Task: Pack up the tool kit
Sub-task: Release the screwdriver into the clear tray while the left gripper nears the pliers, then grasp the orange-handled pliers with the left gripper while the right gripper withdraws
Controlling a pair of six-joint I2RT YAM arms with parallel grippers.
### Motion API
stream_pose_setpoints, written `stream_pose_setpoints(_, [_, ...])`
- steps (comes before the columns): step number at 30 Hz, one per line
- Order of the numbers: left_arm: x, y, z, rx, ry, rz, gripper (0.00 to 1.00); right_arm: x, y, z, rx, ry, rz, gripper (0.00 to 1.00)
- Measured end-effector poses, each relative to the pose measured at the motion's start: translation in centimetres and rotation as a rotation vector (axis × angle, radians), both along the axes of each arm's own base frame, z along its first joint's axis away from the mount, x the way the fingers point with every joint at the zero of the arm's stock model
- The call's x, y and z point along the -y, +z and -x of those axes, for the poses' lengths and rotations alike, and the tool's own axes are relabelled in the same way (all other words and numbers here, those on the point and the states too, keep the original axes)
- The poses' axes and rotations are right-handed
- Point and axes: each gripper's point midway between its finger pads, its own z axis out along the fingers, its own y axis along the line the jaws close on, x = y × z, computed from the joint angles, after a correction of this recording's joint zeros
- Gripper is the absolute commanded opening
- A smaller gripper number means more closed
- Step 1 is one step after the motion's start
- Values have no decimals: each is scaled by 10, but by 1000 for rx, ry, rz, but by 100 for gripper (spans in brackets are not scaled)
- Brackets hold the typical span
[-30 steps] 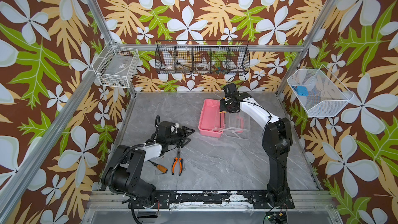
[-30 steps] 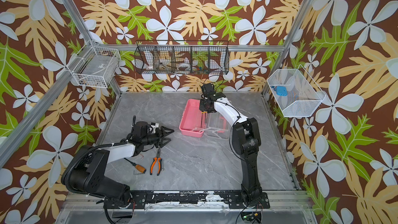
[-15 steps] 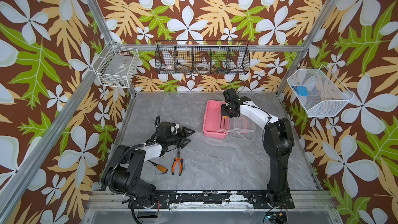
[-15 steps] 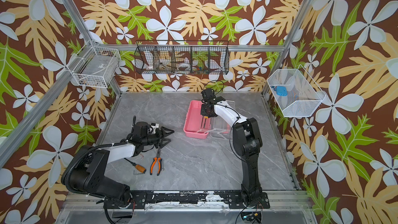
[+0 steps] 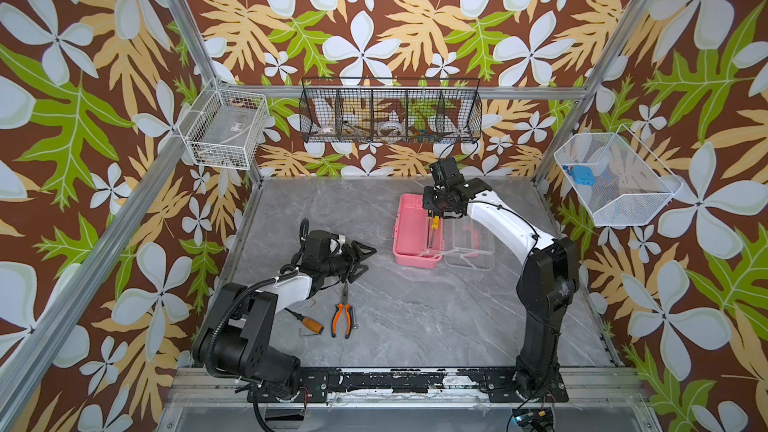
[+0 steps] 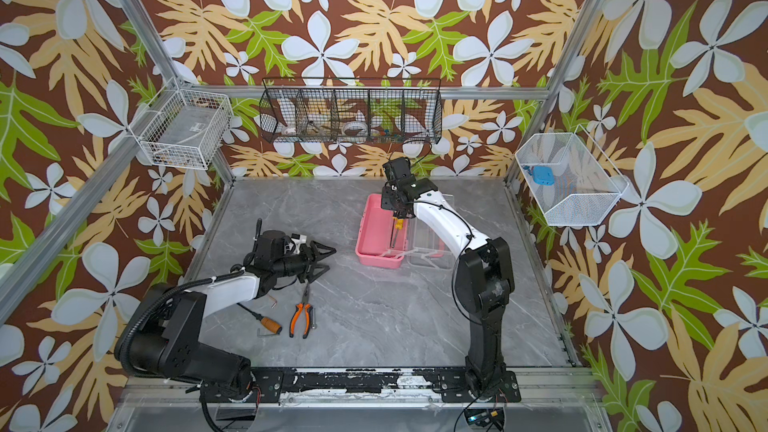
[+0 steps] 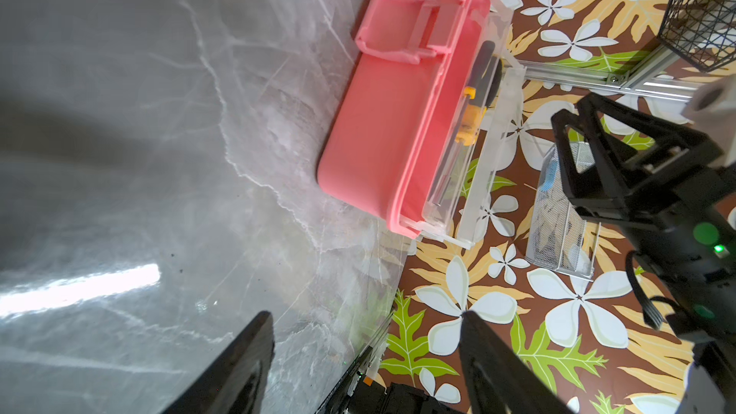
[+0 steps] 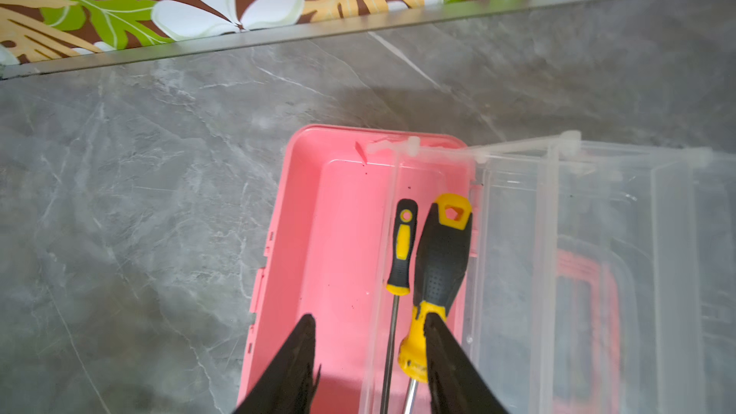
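- Pink rectangular plastic case (image 5: 409, 228) (image 6: 376, 232): stands open on the grey marbled tabletop (image 5: 415, 305), toward the back and right of centre in both top views. Its clear plastic lid (image 5: 469, 243) (image 8: 597, 256) is folded flat onto the table on the case's right side, and the pink handle shows through it in the right wrist view.
- Large yellow-and-black screwdriver (image 8: 440, 256) (image 7: 470, 113): lies in the case along the side nearest the lid, inside a clear inner tray.
- Slim yellow-and-black screwdriver (image 8: 401, 248): lies parallel to the large one and just beside it, in the same tray.
- Right gripper (image 8: 370, 318) (image 5: 432, 211): poised over the open case with its jaws parted and nothing clamped between them. One finger overlaps the yellow collar of the large screwdriver, and whether it touches cannot be told.
- Left gripper (image 5: 371, 260) (image 6: 332, 259) (image 7: 366, 314): low over the table, left of the case and well apart from it, jaws spread wide and empty.
- Orange-and-black pliers (image 5: 343, 317) (image 6: 301, 317): flat on the table outside the case, nose pointing toward the left gripper and ending just beside it.
- Orange-handled tool (image 5: 311, 324) (image 6: 270, 323): flat on the table left of the pliers, partly under the left arm.
- Small bent metal key (image 5: 305, 332) (image 6: 262, 332): just in front of the orange-handled tool.
- Small metal bit (image 5: 355, 322) (image 6: 313, 322): right beside the pliers' handles.
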Motion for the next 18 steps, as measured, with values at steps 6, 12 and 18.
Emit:
stream_pose_setpoints(6, [-30,23,-9,77,6,-317,70,-54,16,65,50,231,16,46])
stream_pose_setpoints(12, [-80,-11,42,-28,7,-613,53,-115,-14,153,-1,539,41,44])
stream_pose_setpoints(18, [-114,-32,90,-126,-7,-799,45,-124,-46,192,-79,634,27,43])
